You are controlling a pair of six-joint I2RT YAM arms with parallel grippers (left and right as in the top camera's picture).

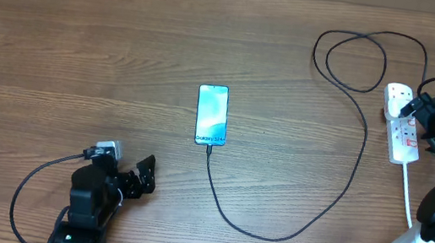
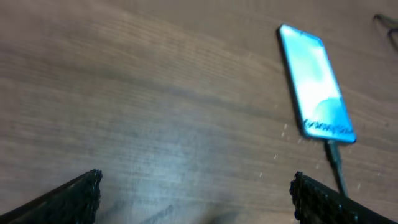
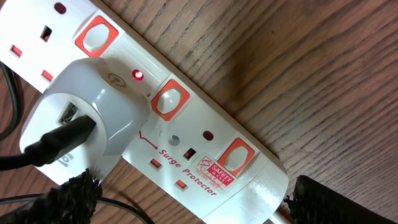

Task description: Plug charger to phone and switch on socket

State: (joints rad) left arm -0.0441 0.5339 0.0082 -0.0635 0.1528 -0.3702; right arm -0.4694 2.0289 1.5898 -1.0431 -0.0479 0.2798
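The phone [image 1: 211, 115] [image 2: 317, 84] lies flat mid-table, its light-blue screen lit. The charger cable [image 1: 269, 236] [image 2: 336, 163] meets the phone's near short end, curves right and loops at the back. Its other end enters a white adapter [image 3: 87, 118] seated in the socket [image 1: 405, 131] [image 3: 205, 134], where a small red light [image 3: 137, 76] glows beside an orange-framed switch [image 3: 170, 100]. My right gripper [image 1: 426, 125] [image 3: 196, 199] hangs open just above the socket's cord end, a finger on each side. My left gripper [image 1: 141, 179] [image 2: 196, 190] is open over bare wood, left of and nearer than the phone.
The socket's thick white cord [image 1: 406, 192] runs toward the front edge beside the right arm's base. The black cable loop [image 1: 354, 60] lies behind and left of the socket. Two more orange-framed switches [image 3: 97, 36] [image 3: 236, 155] sit along the strip.
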